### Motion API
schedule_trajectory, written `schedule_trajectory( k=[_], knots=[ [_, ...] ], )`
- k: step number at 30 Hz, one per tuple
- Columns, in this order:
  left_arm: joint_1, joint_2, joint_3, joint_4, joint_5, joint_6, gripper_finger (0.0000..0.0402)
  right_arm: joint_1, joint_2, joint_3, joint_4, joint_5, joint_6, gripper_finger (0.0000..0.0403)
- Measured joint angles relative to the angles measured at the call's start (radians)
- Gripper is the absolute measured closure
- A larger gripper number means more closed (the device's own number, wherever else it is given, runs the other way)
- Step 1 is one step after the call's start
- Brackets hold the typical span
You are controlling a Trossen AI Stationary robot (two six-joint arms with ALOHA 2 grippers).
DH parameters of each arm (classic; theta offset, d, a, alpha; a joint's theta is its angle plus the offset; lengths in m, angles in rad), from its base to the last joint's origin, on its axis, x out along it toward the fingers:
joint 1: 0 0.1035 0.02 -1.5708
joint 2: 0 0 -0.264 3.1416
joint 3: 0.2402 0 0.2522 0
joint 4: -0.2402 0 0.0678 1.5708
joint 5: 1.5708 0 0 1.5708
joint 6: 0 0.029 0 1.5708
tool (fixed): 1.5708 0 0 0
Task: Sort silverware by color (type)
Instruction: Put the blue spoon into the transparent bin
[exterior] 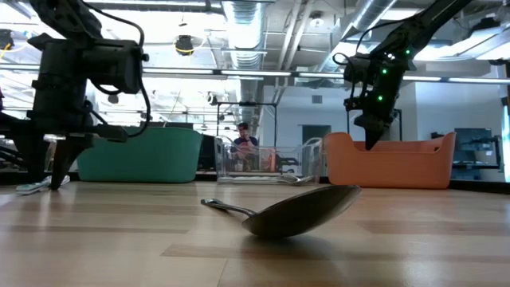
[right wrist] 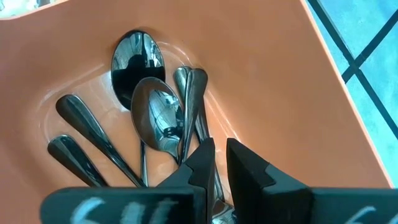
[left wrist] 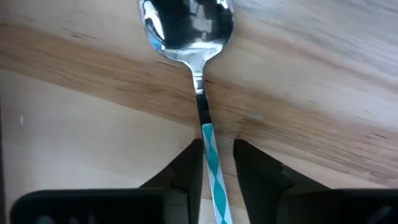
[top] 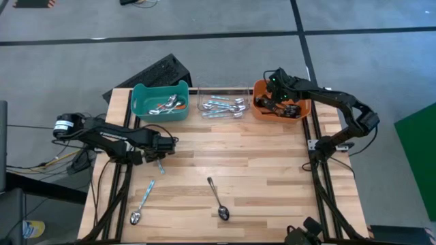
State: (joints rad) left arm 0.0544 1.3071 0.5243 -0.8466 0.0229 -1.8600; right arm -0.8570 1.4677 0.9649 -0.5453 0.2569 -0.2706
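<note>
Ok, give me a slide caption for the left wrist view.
Left tool straddles the teal-striped handle of a spoon lying on the wooden table.

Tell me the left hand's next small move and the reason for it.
Probably lift. The left hand is closing its fingers on the teal-handled spoon, whose bowl lies on the table. Raising it clears the wood for carrying toward the clear bin, where the teal-handled spoons lie.

Teal bin (top: 158, 102) with orange-red-handled spoons (top: 168, 105); clear bin (top: 223, 103) with teal-blue-handled spoons (top: 225, 106); orange bin (top: 281, 109) with dark glossy spoons (right wrist: 155, 118). Spoon handle (left wrist: 212, 168) striped teal and white, bowl silver. Dark-handled spoon (top: 218, 199) on light wood table (top: 272, 177).
</note>
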Motion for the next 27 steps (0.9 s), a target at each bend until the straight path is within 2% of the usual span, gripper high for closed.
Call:
schedule_trajectory(
  k=[7,17,27],
  knots=[
    [0.0,0.001,0.0,0.003,-0.001,0.058,0.0392,0.0,0.0,0.0,0.004,-0.001,0.0,0.0339],
    [-0.001,0.013,0.06,-0.016,-0.027,0.187,0.0398,0.0,0.0,0.0,0.004,-0.001,0.0,0.0339],
    [-0.022,0.009,0.266,-0.041,-0.059,0.337,0.0397,0.0,0.0,0.0,0.004,-0.001,0.001,0.0339]
  ],
)
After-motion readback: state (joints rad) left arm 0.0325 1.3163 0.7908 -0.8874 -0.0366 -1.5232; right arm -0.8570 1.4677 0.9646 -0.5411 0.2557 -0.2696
